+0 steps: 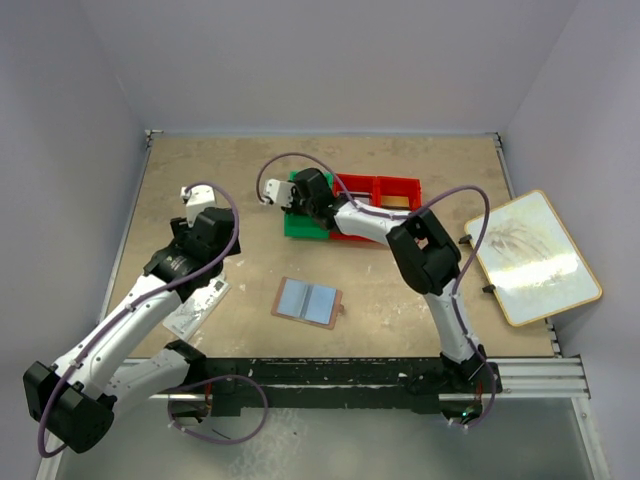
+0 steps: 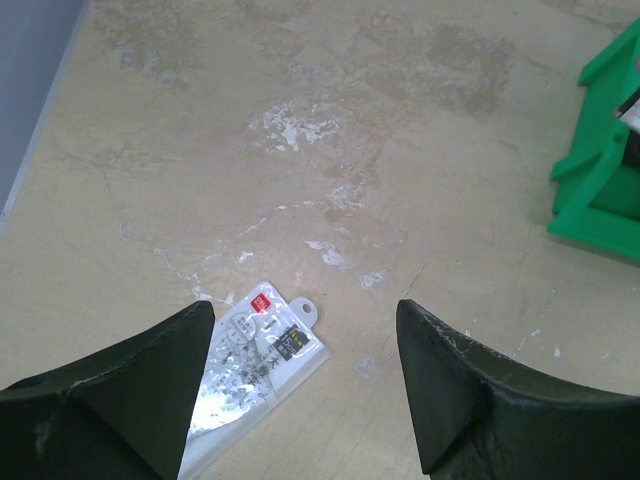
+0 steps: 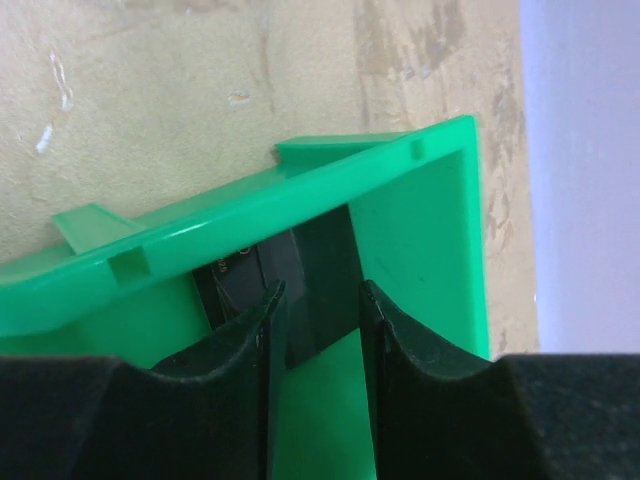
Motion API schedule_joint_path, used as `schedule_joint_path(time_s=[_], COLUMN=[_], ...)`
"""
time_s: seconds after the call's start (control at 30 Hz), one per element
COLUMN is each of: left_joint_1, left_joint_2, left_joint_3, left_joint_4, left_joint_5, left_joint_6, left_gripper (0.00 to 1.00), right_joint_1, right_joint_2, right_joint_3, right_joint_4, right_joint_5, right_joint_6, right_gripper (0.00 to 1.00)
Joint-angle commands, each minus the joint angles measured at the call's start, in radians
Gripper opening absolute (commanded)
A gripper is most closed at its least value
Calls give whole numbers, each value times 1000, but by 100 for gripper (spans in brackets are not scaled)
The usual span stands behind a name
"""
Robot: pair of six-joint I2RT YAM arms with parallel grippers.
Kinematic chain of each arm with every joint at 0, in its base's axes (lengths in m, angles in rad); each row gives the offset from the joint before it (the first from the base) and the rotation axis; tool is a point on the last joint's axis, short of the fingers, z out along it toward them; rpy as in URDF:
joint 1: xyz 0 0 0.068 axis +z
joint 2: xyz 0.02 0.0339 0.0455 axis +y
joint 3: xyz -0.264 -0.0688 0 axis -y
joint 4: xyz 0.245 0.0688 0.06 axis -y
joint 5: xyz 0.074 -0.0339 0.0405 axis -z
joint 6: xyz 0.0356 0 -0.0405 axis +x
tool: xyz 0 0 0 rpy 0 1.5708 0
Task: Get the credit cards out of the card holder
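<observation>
The card holder (image 1: 307, 300) lies spread open and flat in the middle of the table, its light blue-grey lining up and brown rim showing. My right gripper (image 1: 297, 195) reaches into the green bin (image 1: 300, 225). In the right wrist view its jaws (image 3: 322, 290) stand apart with a gap, and dark credit cards (image 3: 320, 255) rest against the bin's far wall just beyond the fingertips. My left gripper (image 1: 208, 235) hangs open above the table, holding nothing (image 2: 303, 320).
A white clear packet (image 2: 250, 360) with a red mark lies under the left finger, also seen as the packet (image 1: 195, 308) beside the left arm. Red bins (image 1: 385, 190) adjoin the green bin (image 2: 600, 170). A framed white board (image 1: 530, 255) lies at the right edge.
</observation>
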Motion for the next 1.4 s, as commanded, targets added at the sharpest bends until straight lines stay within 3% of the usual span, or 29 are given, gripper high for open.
schedule_joint_path(time_s=[0.0,0.1,0.27,0.4,0.6,1.0,1.37], left_joint_1=[10,10,12,12,12,12,14], left_joint_2=[2,1,4,6,4,5,12], left_joint_3=[-2,-2,-3,-2,-2,-1,-2], left_joint_4=[34,34,34,34,35,34,36], left_joint_5=[7,7,6,12,14,12,17], left_joint_6=[16,18,18,18,19,19,19], left_gripper=[71,71,71,70,70,70,70], right_joint_1=[-7,-16,-35,-35,-34,-31,-28], right_joint_2=[-133,-151,-126,-60,-45,38,144], right_joint_3=[12,18,78,121,93,149,238], right_joint_4=[-6,-20,-148,-222,-191,-266,-312], right_joint_5=[-56,-93,-239,-269,-237,-180,54], right_joint_6=[111,226,488,632,716,741,739], right_gripper=[38,33,0,0,0,0,0])
